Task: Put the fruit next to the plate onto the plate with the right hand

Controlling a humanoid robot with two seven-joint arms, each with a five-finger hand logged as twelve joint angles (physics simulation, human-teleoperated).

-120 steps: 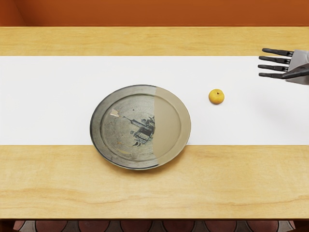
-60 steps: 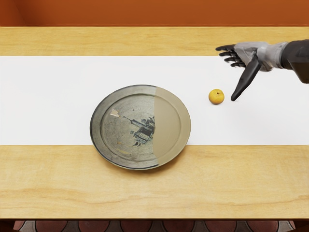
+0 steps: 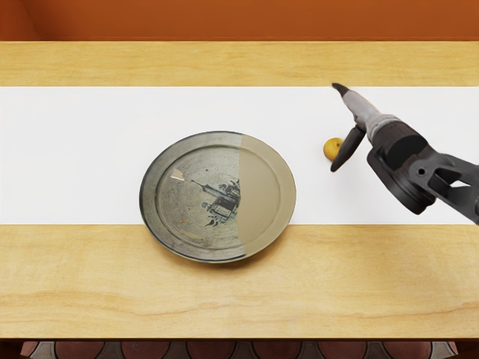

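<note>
A small yellow fruit [image 3: 330, 147] lies on the white runner just right of the plate [image 3: 287, 196], which is grey-brown with a dark drawing in its middle. My right hand [image 3: 337, 127] reaches in from the right edge and hovers right at the fruit. Its thumb [image 3: 346, 147] crosses the fruit's right half and hides it, while the other fingers [image 3: 355, 102] point away toward the table's far side. The hand is open and holds nothing. The left arm does not show.
A white runner [image 3: 90, 149] crosses the wooden table [image 3: 239, 284] from left to right under the plate and fruit. The right forearm [image 3: 419, 168] hangs over the runner at the right. An orange wall lies behind the table's far edge.
The right hand has swung down and left from the far right, turned over, and now sits at the fruit, covering part of it. Fruit and plate have not moved.
</note>
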